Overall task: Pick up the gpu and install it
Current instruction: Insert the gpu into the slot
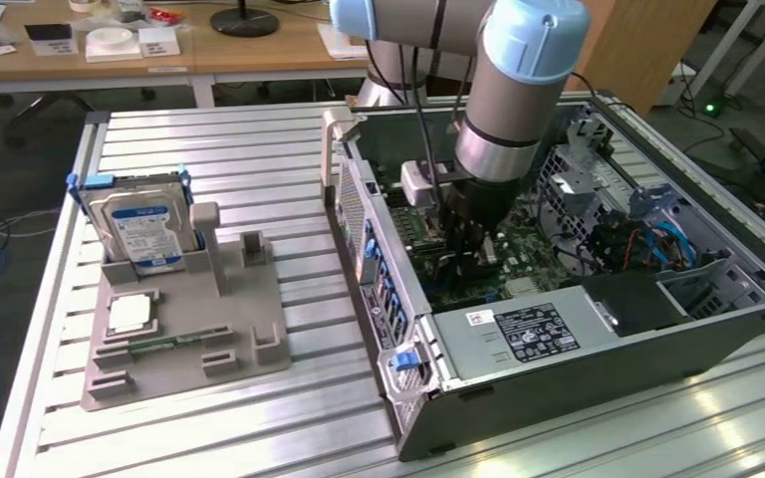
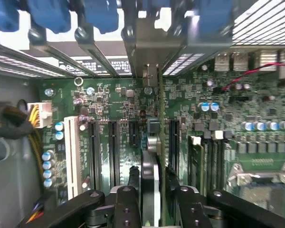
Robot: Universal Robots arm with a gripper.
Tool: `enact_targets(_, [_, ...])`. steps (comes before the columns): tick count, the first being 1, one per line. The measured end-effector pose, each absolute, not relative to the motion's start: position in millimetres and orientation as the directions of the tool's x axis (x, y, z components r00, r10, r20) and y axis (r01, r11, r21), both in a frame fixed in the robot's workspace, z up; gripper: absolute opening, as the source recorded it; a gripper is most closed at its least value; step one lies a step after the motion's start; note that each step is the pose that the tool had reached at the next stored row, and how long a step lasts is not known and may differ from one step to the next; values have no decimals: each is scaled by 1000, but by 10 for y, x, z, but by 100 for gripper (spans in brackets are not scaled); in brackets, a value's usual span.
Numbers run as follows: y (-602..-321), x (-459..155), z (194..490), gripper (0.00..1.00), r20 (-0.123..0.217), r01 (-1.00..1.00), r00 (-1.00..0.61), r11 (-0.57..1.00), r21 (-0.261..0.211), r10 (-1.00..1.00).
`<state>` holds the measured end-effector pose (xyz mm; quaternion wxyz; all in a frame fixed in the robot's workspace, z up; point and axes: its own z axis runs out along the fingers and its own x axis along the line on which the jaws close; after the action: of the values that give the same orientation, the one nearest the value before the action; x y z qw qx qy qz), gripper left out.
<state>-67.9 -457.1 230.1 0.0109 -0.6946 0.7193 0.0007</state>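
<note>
The gpu (image 2: 151,161) stands edge-on in a slot of the green motherboard (image 2: 114,99), inside the open computer case (image 1: 701,339). Its silver bracket (image 2: 149,71) reaches the case's rear slot wall. My gripper (image 2: 152,178) is low over the board, astride the card's top edge. One black finger (image 2: 133,176) is on each side of the card, with thin gaps to it, so the gripper is open. In the exterior view the gripper (image 1: 469,244) reaches down into the middle of the case.
A grey fixture (image 1: 183,329) on the slatted table holds a silver hard drive (image 1: 143,224) with a blue label and a narrow green memory stick (image 1: 156,346). The power supply (image 1: 529,329) fills the case's near corner. Yellow and black cables (image 2: 9,118) lie beside the board.
</note>
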Motion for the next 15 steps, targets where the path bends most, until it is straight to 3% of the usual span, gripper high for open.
enact_targets(15, [-4571,-680,2812,35,-17,-999,-35,35,-24,-999])
